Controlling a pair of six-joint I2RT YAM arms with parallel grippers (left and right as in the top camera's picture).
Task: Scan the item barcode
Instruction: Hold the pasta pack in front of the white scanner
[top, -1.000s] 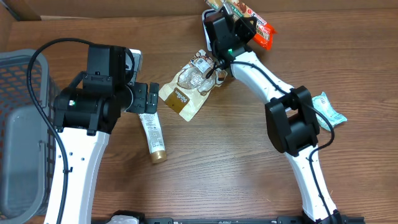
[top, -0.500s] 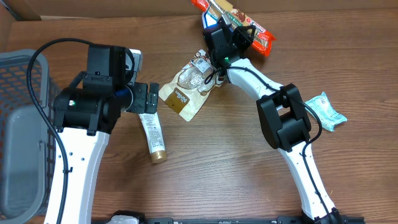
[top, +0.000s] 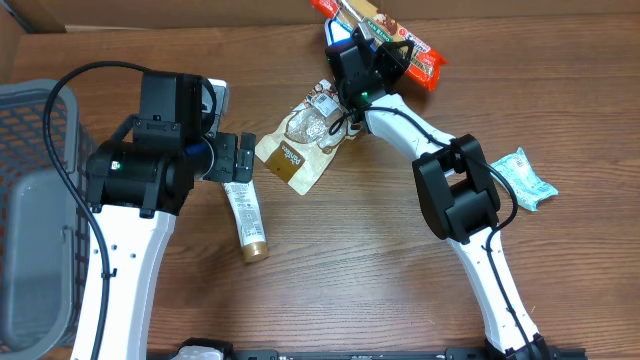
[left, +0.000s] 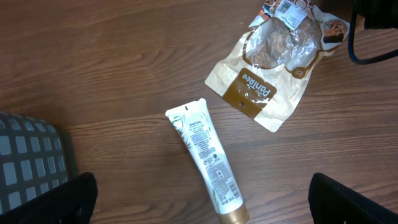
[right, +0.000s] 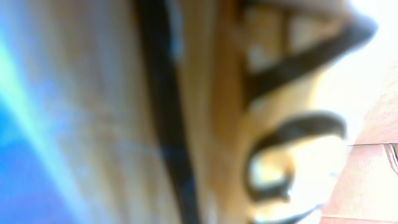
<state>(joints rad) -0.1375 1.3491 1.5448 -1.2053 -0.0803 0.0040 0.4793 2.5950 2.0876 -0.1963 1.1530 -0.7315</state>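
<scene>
My right gripper (top: 375, 42) is at the far edge of the table, shut on a red and orange snack packet (top: 418, 58) that it holds up off the wood. The right wrist view is only a blur of pale, orange and blue print from that packet (right: 186, 112) pressed close to the lens; the fingers are hidden there. My left gripper (top: 240, 158) (left: 202, 211) stands open above a white tube with a gold cap (top: 246, 215) (left: 205, 158), whose barcode side faces up. It touches nothing.
A brown bread bag (top: 300, 140) (left: 273, 68) lies between the arms, just under the right wrist. A teal packet (top: 527, 178) lies at the right. A grey mesh basket (top: 25, 150) (left: 28, 155) stands at the left edge. A cardboard wall runs along the back.
The right arm has lowered the snack packet a little, turning it so it spreads wider; its elbow moved left. Over the last half second it moved only slowly. The left arm has not moved.
</scene>
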